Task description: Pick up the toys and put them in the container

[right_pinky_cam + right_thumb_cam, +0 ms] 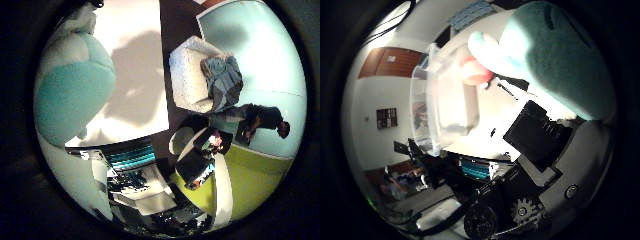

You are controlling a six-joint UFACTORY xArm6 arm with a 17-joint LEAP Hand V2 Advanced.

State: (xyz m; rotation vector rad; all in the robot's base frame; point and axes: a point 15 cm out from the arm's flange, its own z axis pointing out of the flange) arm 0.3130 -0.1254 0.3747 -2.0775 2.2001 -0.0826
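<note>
Two palm cameras, both close against the teal plush toy (555, 55), otherwise diverging.

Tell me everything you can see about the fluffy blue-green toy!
The plush toy is pale teal with whitish patches, soft and fuzzy like fleece. It has a big rounded body and a lighter rounded part sticking out toward the clear plastic container. It fills much of both palm views, so it sits right against the hand. Black and white finger parts lie next to it, though the grip itself is hidden. Its face, if any, cannot be seen.
</note>
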